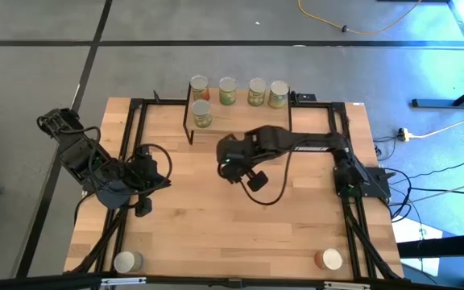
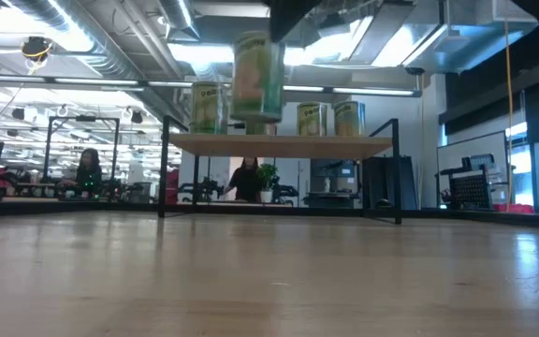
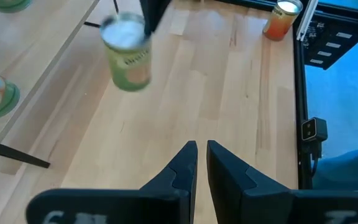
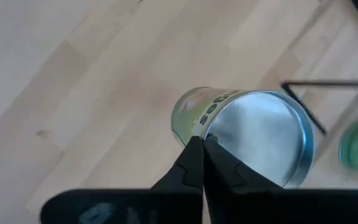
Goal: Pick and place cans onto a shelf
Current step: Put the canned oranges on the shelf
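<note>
A: One can (image 4: 247,134), green label, hangs from the right gripper (image 4: 202,144); fingers pinched on its silver rim, above mid-table, near the shelf (image 1: 240,121).

B: Other cans?

A: Five on the shelf's top board. Two more on the table's near edge: silver-topped (image 1: 127,261) at left corner, orange (image 1: 329,258) at right.

B: Left gripper (image 3: 201,149)?

A: Nearly pressed together, holding nothing, over the table's left side.

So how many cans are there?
8 cans: five on the shelf, one hanging from the right claw, and one at each near table corner. None seem hidden.
</note>
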